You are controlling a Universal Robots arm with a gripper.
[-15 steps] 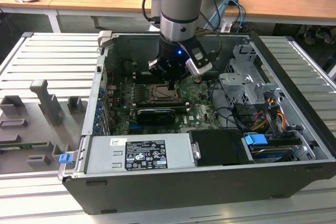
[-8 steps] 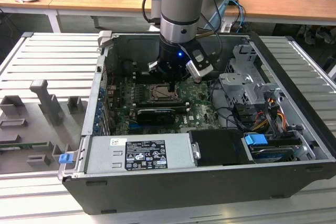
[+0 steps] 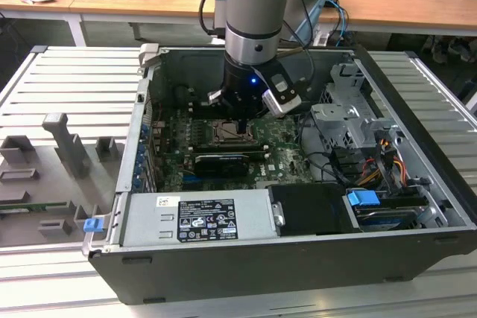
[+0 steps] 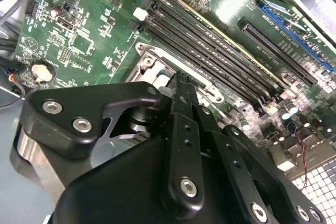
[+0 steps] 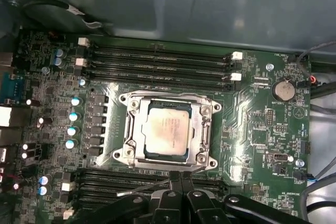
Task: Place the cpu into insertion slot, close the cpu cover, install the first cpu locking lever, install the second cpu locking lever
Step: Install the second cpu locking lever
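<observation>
- Tool [image 5: 176,182] hangs just above the motherboard [image 5: 252,129] inside the open computer case [image 3: 417,258]; fingers [image 5: 181,178] pressed together, holding nothing.
- Chip [image 5: 167,129] already lies flat in the socket [image 5: 122,153], square to it, not tilted.
- Cover frame [image 5: 198,109] appears folded down around the chip; chip's top shows through the cut-out.
- Thin wire lever [image 5: 143,188] lies beside the socket's edge on the tool's side, just by the fingertips. Whether it is hooked, I cannot tell.
- Judged step: working this first lever. To do it well, press on the wire itself, keep clear of the memory slots [image 5: 157,59] and small capacitors [image 5: 73,115], and push steadily so the frame stays flat on the chip.
- In the exterior view the arm [image 3: 253,13] comes straight down over the socket, mid-case.
</observation>
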